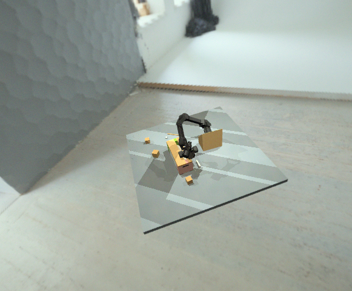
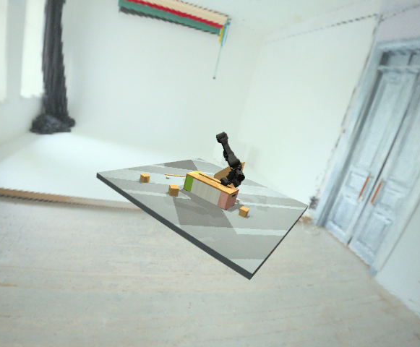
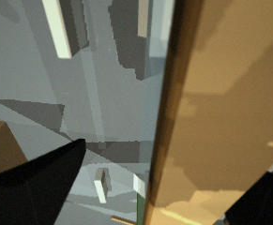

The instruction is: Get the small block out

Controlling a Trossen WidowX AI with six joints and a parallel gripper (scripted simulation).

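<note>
Tool point(image 1: 188, 153) point(image 2: 229, 182) point(image 3: 143, 146) stands spread and unloaded over the box point(image 1: 182, 160) point(image 2: 206, 189) point(image 3: 220, 141) in the top view; no block is discernible on the shelf. Exterior view: box upright on the counter point(image 1: 207, 194) point(image 2: 217, 224) point(image 3: 108, 94), block's location unconfirmed, presumably inside. Wrist view: fingers straddle the box's edge, nothing gripped; release, pickup and raised hold all appear outstanding.

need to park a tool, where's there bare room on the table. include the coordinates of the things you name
Widest patch: the table's near part, between the pink-ended box point(image 1: 185, 168) point(image 2: 228, 200), the lone cube beside it point(image 1: 189, 180) point(image 2: 243, 211) and the front edge. Crowded: around the box, with the gripper point(image 1: 188, 153) over it and the upright tan panel point(image 1: 211, 139) behind.
</note>
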